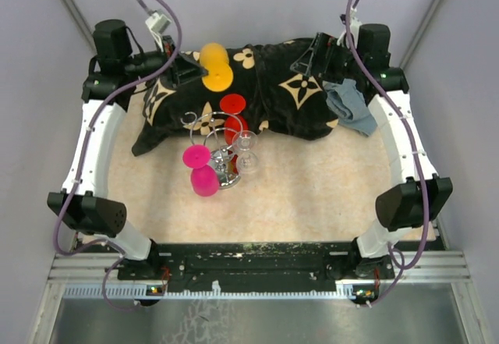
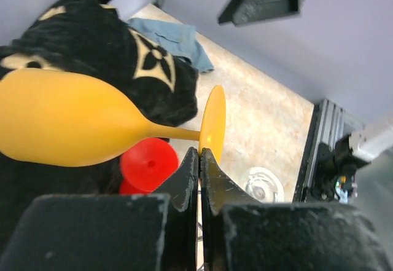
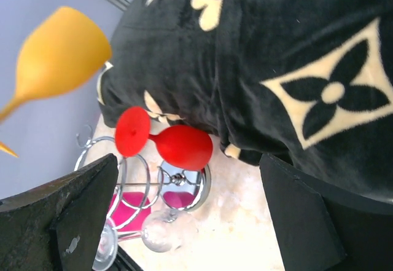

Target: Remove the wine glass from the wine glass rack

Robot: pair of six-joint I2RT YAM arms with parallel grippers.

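Note:
My left gripper point(image 1: 189, 66) point(image 2: 200, 153) is shut on the foot rim of a yellow wine glass point(image 1: 216, 65) point(image 2: 67, 123) and holds it in the air over the black cloth, away from the rack. The glass also shows in the right wrist view point(image 3: 58, 56). The chrome wine glass rack point(image 1: 224, 174) point(image 3: 187, 188) stands on the table, left of centre. A red glass point(image 1: 231, 111) point(image 3: 181, 147), a pink glass point(image 1: 201, 168) point(image 3: 132, 212) and a clear glass point(image 1: 247, 154) point(image 3: 163, 234) hang on it. My right gripper point(image 1: 312, 59) point(image 3: 187, 172) is open and empty above the cloth.
A black cloth with cream flower patterns point(image 1: 273, 79) point(image 3: 295, 50) lies across the back of the table. A blue-grey rag point(image 1: 351, 106) point(image 2: 175, 40) lies at its right end. Grey walls close in the table at the back and sides.

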